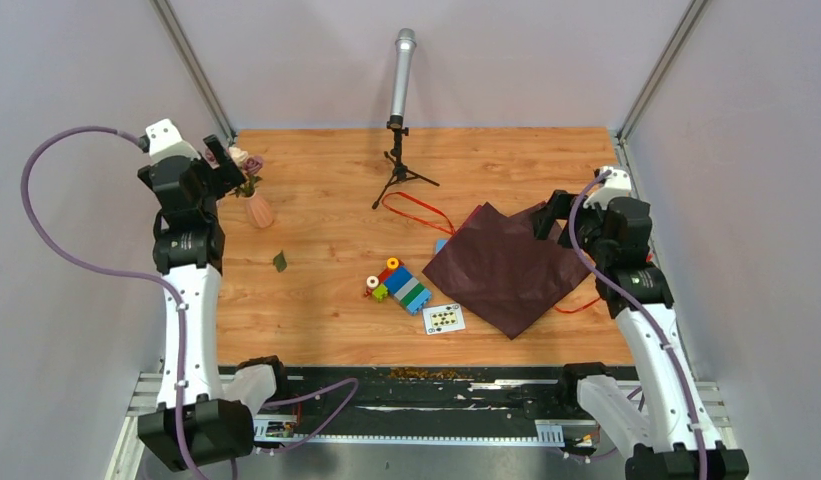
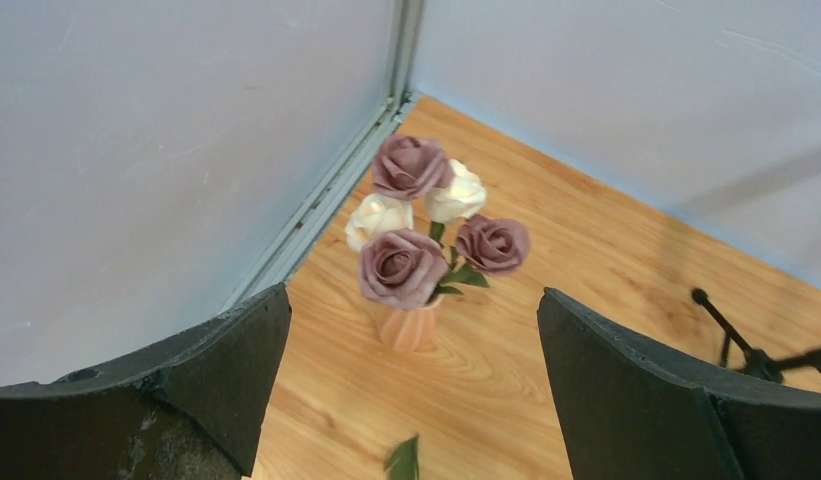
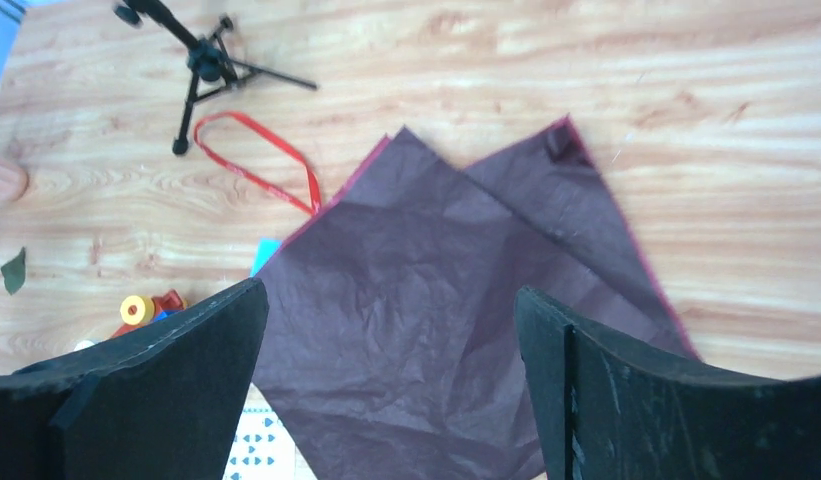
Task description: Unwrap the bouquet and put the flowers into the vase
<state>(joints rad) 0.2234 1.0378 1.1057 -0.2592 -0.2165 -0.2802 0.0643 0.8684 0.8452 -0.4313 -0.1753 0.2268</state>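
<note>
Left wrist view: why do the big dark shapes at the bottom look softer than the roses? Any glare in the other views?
Left wrist view: the tool's fingers probably sit too near the lens, so they look soft; the flowers are fairly sharp. Right wrist view: even light, no glare on the maroon paper, its creases showing. Top view: faint, soft shadows, no hot spots.

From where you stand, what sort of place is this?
Likely a robot test booth, not a home: a left arm and right arm bolted at the edge of a wooden table, plain walls boxing it in, and a microphone among props like toy blocks.
</note>
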